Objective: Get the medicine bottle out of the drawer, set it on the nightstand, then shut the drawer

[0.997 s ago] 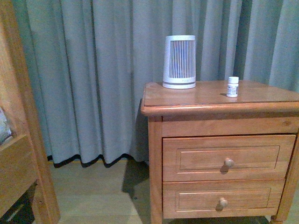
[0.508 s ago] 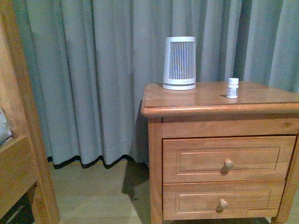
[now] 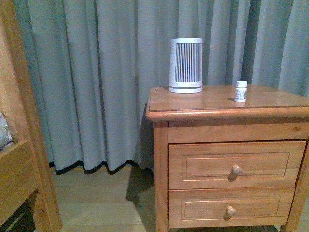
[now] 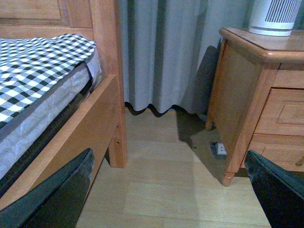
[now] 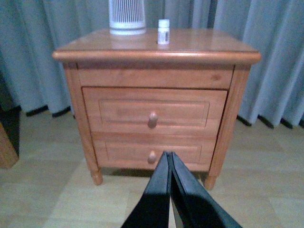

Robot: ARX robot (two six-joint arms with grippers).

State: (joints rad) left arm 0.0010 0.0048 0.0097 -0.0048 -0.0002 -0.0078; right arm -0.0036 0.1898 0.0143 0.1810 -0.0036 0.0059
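The medicine bottle (image 3: 240, 91) stands upright on the nightstand's (image 3: 217, 104) top, near the right; it also shows in the right wrist view (image 5: 163, 31). The upper drawer (image 3: 235, 164) is closed flush, its knob showing in the right wrist view (image 5: 152, 119). My right gripper (image 5: 169, 155) is shut and empty, held back from the nightstand's front, low in front of the drawers. My left gripper (image 4: 171, 180) is open and empty above the floor between bed and nightstand. Neither arm shows in the front view.
A ribbed white-grey tapered cylinder (image 3: 185, 65) stands at the back of the nightstand top. A wooden bed frame (image 4: 102, 118) with checked bedding is at the left. Grey curtains (image 3: 96, 82) hang behind. The lower drawer (image 3: 231, 208) is closed. Wooden floor (image 4: 166, 171) lies between.
The view has shifted very slightly; the nightstand sits a touch lower in frame than a second ago. Bottle and drawers have not moved.
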